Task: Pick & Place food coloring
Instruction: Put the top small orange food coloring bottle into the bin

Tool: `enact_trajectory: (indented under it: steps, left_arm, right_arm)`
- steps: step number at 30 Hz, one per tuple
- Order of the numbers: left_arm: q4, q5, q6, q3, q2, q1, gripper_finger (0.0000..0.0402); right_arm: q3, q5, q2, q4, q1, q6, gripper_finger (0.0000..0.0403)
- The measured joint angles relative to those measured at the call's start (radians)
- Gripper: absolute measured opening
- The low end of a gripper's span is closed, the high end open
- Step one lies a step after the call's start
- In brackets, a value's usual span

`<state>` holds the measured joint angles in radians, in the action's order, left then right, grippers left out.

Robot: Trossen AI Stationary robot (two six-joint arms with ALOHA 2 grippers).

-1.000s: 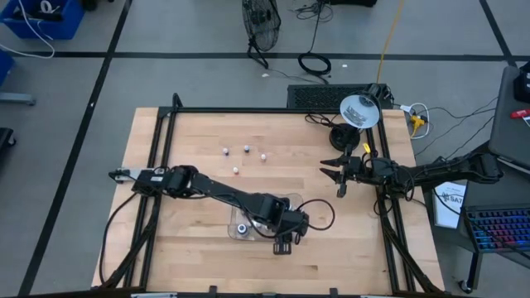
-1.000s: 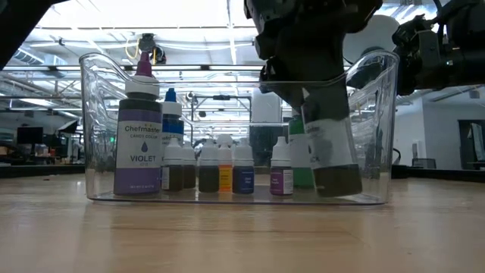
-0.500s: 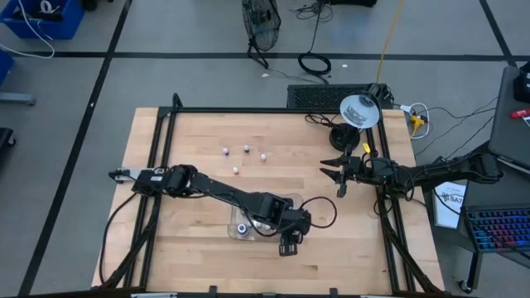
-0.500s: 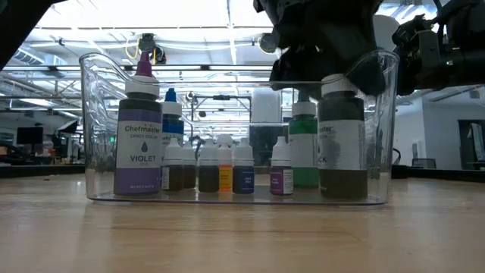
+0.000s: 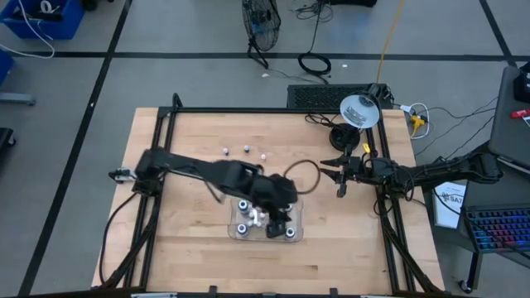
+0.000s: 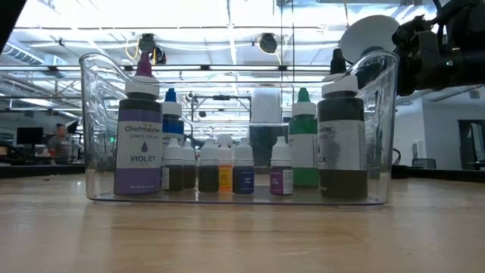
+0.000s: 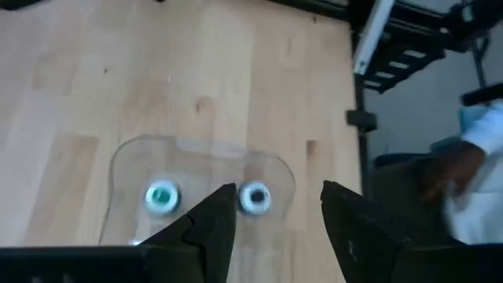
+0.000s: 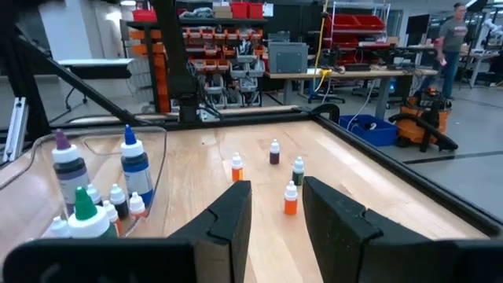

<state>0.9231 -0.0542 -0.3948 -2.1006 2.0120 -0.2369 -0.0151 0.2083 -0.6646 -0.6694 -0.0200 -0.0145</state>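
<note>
The clear tray (image 5: 298, 211) sits near the table's near edge and holds the food coloring. In the low view, a violet bottle (image 6: 139, 136), a blue-tipped one (image 6: 173, 140), several small ones (image 6: 225, 168), a green one (image 6: 303, 148) and a dark one (image 6: 341, 140) stand upright on its floor (image 6: 227, 199). My left gripper (image 5: 277, 222) hovers open above the tray. In its wrist view (image 7: 279, 189) the tops of two bottles (image 7: 161, 196) (image 7: 254, 196) show below. Small loose bottles (image 5: 247, 149) stand on the table beyond. My right gripper (image 5: 338, 175) waits open at the right.
The right wrist view shows several small loose bottles (image 8: 290, 198) standing upright on bare wood in front of my right gripper (image 8: 275, 185), and the tray (image 8: 149, 134) close by at the left. A lamp (image 5: 359, 110) and cables lie at the far right corner. A black frame borders the table.
My left gripper has stood the tilted dark bottle upright at the tray's right end, let it go, and risen out of the low view. It has drawn back from the tray's near edge to over the tray's middle. The bottle stays standing.
</note>
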Motion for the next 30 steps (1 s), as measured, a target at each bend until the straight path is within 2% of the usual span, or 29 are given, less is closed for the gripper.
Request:
enact_trajectory:
  steps: [7,13,16,18,21,23,26,30]
  left_arm:
    - [0.080,-0.005,0.043,0.000,-0.187,0.014,0.0186]
    - [0.240,0.049,0.276,-0.001,-0.353,0.031,0.0186]
    - [0.343,0.151,0.286,-0.001,-0.398,0.019,0.0186]
    - [0.376,0.269,0.288,0.021,-0.417,0.002,0.0186]
    - [0.329,0.426,0.287,0.126,-0.448,-0.019,0.0186]
    - [0.232,0.452,0.294,0.238,-0.475,-0.018,0.0186]
    - [0.026,0.358,0.360,0.444,-0.541,0.009,0.0187]
    - [-0.319,0.079,0.451,0.756,-0.684,0.081,0.0187]
  right_arm:
    - [0.000,0.000,-0.003,0.000,0.000,0.000,0.0107]
    - [0.000,0.000,-0.007,0.001,0.000,0.000,0.0106]
    - [0.000,0.000,-0.008,0.000,0.000,0.000,0.0107]
    - [0.000,0.000,-0.008,0.000,0.000,0.000,0.0106]
    - [0.000,0.000,-0.008,0.000,0.000,0.000,0.0105]
    - [0.000,0.000,-0.008,0.000,0.000,0.000,0.0106]
    - [0.000,0.000,-0.008,0.000,0.000,0.000,0.0107]
    - [0.000,0.000,-0.008,0.001,0.000,0.000,0.0105]
